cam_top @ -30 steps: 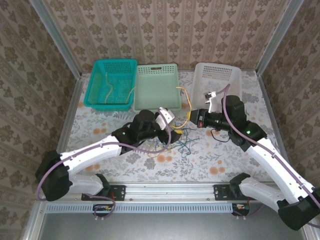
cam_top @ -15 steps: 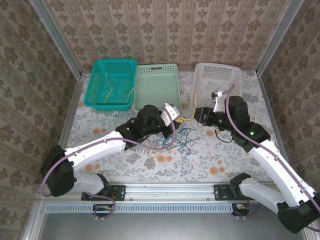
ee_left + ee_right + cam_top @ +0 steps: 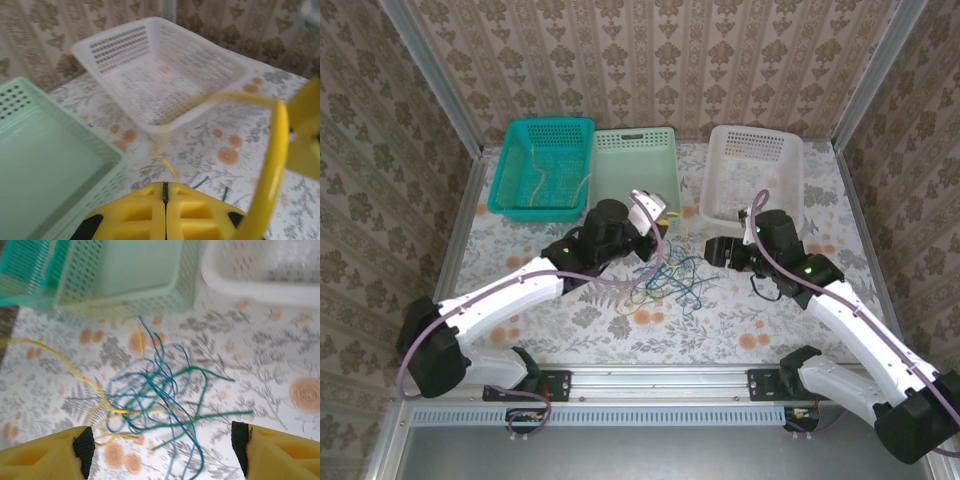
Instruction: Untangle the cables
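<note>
now my right gripper [image 3: 160, 447] has sprung wide over the cables [image 3: 155, 390] while my left gripper [image 3: 165, 187] has pinched shut on the yellow cable [image 3: 274, 150], so i judge the pull passes left.

three baskets are sitting here: a teal basket [image 3: 506, 172], a pale green basket [image 3: 632, 185], a white basket [image 3: 752, 180]. two yellow cables [image 3: 533, 165] are lying inside the teal one.

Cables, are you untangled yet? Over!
Left gripper shut on yellow cable. Right gripper open, facing cables. Cables knotted on table. Mint basket close behind.
</note>
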Robot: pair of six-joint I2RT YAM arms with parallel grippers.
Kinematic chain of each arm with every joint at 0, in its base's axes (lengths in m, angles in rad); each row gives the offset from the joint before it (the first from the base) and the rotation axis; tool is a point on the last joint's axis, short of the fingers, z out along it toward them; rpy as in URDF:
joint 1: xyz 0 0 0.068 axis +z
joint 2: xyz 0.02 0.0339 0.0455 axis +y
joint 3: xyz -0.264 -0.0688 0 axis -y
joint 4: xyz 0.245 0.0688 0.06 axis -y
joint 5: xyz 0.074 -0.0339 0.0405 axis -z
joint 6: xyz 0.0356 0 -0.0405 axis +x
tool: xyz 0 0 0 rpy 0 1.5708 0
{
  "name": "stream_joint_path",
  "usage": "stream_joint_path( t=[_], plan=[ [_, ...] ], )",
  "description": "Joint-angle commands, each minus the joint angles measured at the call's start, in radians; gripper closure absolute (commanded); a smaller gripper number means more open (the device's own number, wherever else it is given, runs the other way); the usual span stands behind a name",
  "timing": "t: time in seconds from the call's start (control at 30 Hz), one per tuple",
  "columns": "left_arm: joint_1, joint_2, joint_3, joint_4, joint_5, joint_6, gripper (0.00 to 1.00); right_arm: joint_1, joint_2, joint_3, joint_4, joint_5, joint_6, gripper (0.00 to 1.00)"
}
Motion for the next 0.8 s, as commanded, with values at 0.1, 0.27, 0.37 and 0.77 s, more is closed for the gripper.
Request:
stream_joint_path(
  t=[0.1, 0.27, 0.37, 0.77],
  plan=[
    [0.024, -0.046, 0.064, -0.035, -0.003, -0.072, 1.0, 0.052, 0.048, -0.131, 0.128, 0.021, 0.016, 0.24],
    [0.05, -0.085, 0.079, -0.108, -0.147, -0.07, 1.0, 0.09, 0.115, -0.164, 0.185, 0.049, 0.045, 0.24],
    [0.181, -0.16, 0.097, -0.153, -0.16, -0.08, 1.0, 0.097, 0.096, -0.183, 0.207, 0.071, 0.053, 0.24],
    [0.793, 0.095, 0.375, -0.188, 0.228, -0.1, 1.0, 0.104, 0.074, -0.175, 0.229, 0.103, 0.055, 0.25]
  ],
)
